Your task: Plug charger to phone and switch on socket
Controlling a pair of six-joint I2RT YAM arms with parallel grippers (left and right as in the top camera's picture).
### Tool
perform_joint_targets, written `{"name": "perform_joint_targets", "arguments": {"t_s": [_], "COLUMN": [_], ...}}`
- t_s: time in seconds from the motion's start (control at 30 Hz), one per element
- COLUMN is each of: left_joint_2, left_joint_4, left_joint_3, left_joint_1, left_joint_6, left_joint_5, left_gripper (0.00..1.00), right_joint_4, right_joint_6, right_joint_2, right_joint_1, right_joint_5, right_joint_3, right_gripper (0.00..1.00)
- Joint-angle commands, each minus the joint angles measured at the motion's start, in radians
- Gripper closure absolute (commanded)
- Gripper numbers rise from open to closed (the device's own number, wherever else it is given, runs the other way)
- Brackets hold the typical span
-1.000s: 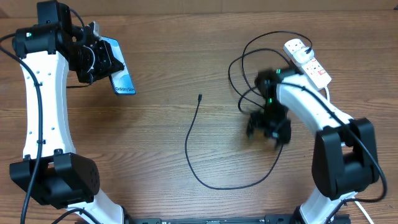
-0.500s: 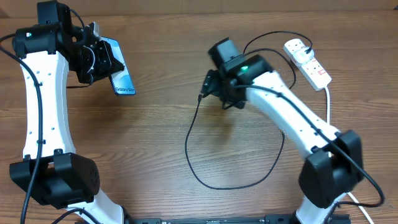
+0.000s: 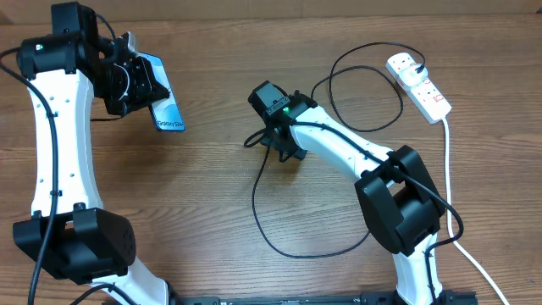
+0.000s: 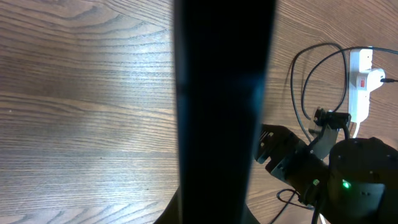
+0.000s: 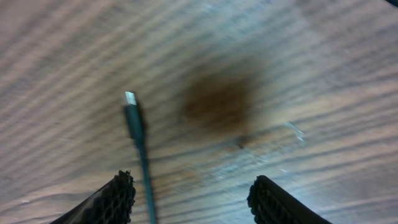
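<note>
My left gripper (image 3: 146, 88) is shut on the phone (image 3: 167, 108) and holds it tilted above the table's far left; the blue screen shows in the overhead view. In the left wrist view the phone (image 4: 224, 93) is a dark vertical band. The charger is a thin black cable (image 3: 257, 203) looping across the table, with its black plug (image 3: 417, 61) in the white socket (image 3: 421, 85) at the far right. My right gripper (image 3: 271, 146) is open above the cable's connector end. In the right wrist view the connector tip (image 5: 130, 98) lies on the wood just inside the left finger, and the gripper (image 5: 199, 202) is empty.
The socket's thick white lead (image 3: 449, 169) runs down the right side of the table. The black cable makes a large loop (image 3: 364, 51) near the socket. The socket (image 4: 360, 87) and my right arm (image 4: 351, 180) show at the right of the left wrist view.
My right arm has swung from the right side of the table leftward and now hangs over the cable's connector end. The left arm and the phone have not moved.
</note>
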State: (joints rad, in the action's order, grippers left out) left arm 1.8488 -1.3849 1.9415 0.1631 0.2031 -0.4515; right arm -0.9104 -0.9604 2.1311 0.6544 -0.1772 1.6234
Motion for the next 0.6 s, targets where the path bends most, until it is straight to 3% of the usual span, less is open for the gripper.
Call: {"name": "perform_joint_targets", "arguments": {"t_s": [0.0,0.57], "left_joint_2": [-0.003,-0.003], "left_joint_4": [0.001,0.001], "left_joint_3": [0.01,0.01], "left_joint_1": [0.0,0.0], "left_joint_6": [-0.02,-0.02], "left_joint_5": [-0.021,-0.02], "left_gripper": [0.96,0.96], "right_joint_4": [0.033,0.024], "right_joint_6": [0.05,0.078], "right_joint_2": [-0.003,0.105], "right_joint_1": [0.01,0.012], "right_joint_5": [-0.04,-0.04], "right_joint_3": [0.012,0.013], "right_gripper": [0.42,0.42]}}
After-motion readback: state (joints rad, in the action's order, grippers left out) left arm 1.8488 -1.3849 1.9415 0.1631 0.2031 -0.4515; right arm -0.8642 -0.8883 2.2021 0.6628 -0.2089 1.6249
